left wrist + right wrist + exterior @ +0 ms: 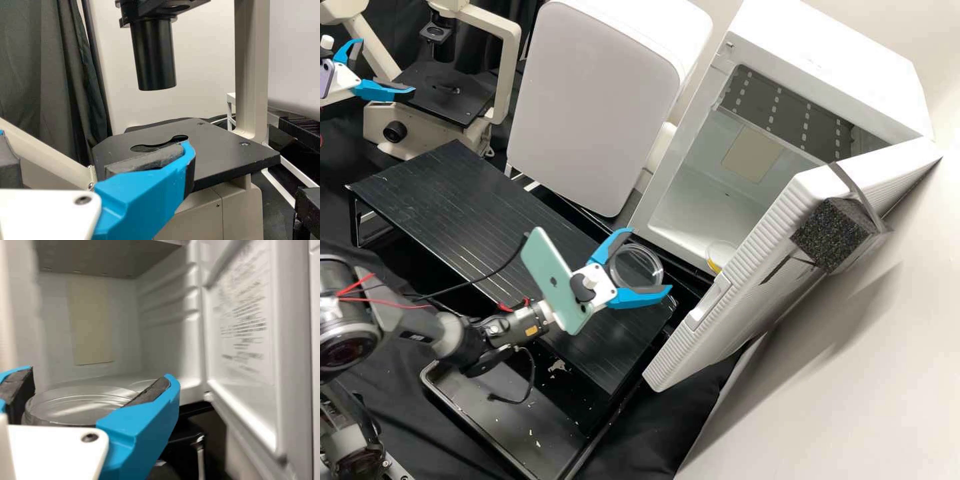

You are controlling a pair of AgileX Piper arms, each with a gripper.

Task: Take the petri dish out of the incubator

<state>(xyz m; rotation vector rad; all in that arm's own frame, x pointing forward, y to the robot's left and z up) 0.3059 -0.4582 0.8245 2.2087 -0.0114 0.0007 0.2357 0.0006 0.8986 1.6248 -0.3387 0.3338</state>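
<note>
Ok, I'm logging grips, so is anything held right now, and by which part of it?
The right pincer holds a clear petri dish by opposite sides of its round edge; the left pincer holds nothing.

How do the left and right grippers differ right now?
The right gripper has a clear petri dish held between its fingers, while the left gripper holds nothing, its fingers spread apart. The right gripper is in front of the open incubator; the left gripper is beside the microscope. Both have bright blue fingers with dark pads on a white body.
</note>
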